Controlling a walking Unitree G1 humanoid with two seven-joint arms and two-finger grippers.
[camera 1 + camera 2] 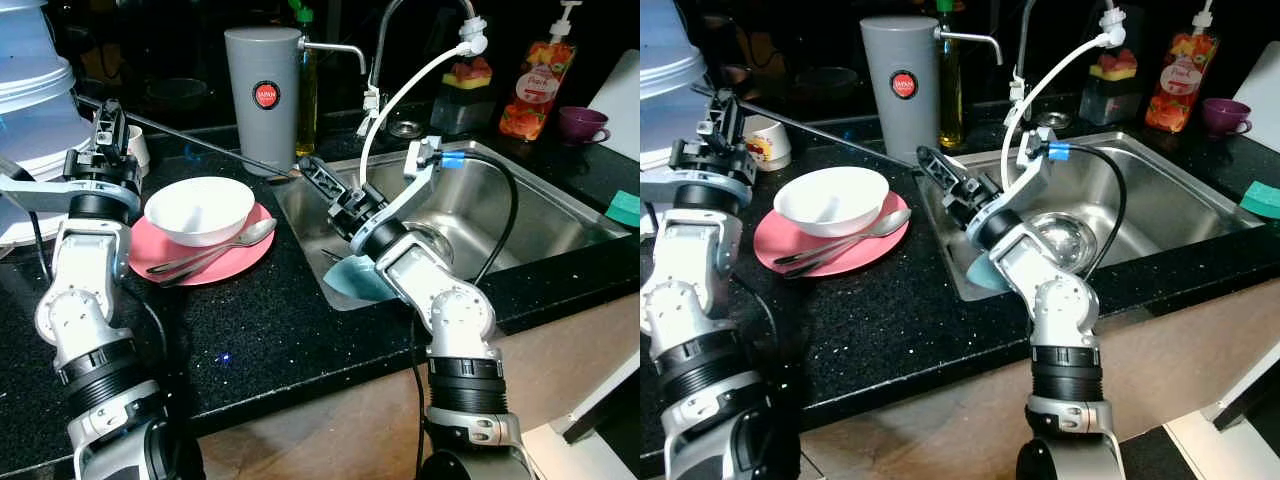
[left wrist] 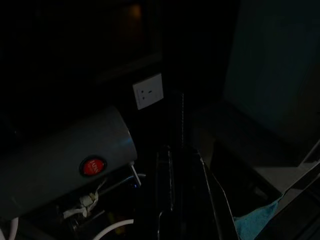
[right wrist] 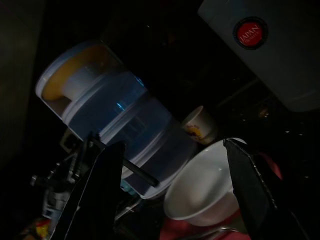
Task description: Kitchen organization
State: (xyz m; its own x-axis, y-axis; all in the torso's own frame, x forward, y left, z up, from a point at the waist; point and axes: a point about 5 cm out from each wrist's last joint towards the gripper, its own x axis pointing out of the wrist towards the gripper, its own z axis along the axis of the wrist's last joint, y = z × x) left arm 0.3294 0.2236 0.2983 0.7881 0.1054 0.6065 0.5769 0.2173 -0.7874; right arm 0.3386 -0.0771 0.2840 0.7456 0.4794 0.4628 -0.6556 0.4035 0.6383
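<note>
— While the black surface (image 1: 280, 330) runs across the whole front, what sits on it?
— A steel sink (image 1: 520, 215) is set into it on the right, with a blue cloth (image 1: 355, 278) at its near left corner. A tall grey canister (image 1: 262, 98) stands behind.
— And the dishes?
— A pink plate (image 1: 225, 262) lies on the left, carrying a white bowl (image 1: 198, 208) and a spoon (image 1: 215, 250) across its front.
— Where are the arms?
— The right tool (image 1: 312, 172) hangs over the sink's left edge, fingers spread wide, holding nothing. The left tool (image 1: 108, 128) is raised just left of the bowl; whether it is wide or narrow, I cannot tell.
</note>
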